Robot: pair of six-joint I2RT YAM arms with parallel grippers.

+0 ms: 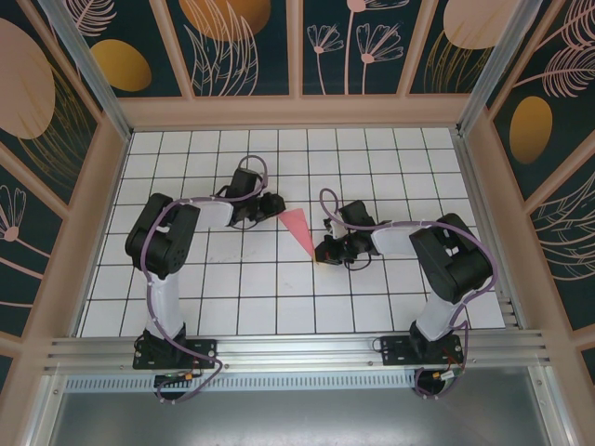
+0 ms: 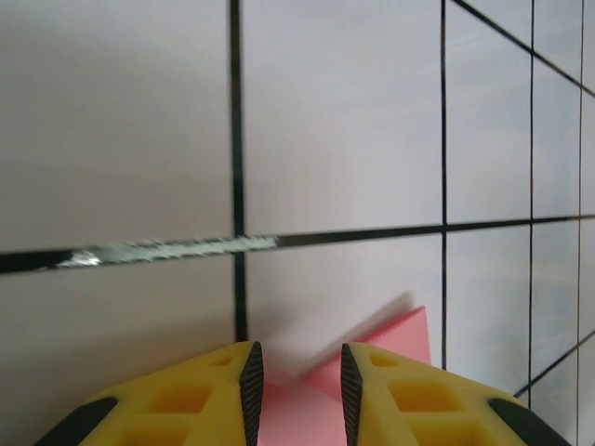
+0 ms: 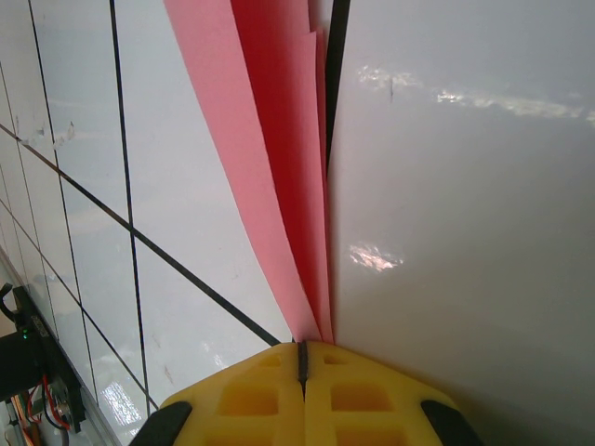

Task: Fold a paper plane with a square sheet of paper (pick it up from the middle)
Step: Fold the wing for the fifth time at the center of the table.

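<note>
Plane (image 1: 297,229) pinched at its tip, right jaws pressed together on it.
Its wide tail lies beneath the slightly spread left jaws; closing off-centre, or pulling against the right grip, could tear it or spring the folds.

Left arm (image 1: 165,243): rounded black joint housings, joined by smooth white tube links.
Right arm (image 1: 453,255): same build, with a bulky black housing above a white lower link.
Cables (image 1: 152,279): pale lilac, running in loops along the outside of each arm.
Base plates (image 1: 175,353): flat, black and rectangular, one under each arm at the near edge.
Left gripper (image 2: 297,372): black body in the overhead view; its fingers (image 2: 177,400) are yellow moulded plastic with rectangular recesses, black ribbed pads on the inner faces and black outer corners.
Right gripper (image 3: 301,358): fingers (image 3: 251,400) of the same yellow moulding, with rectangular pockets and black corner patches.
</note>
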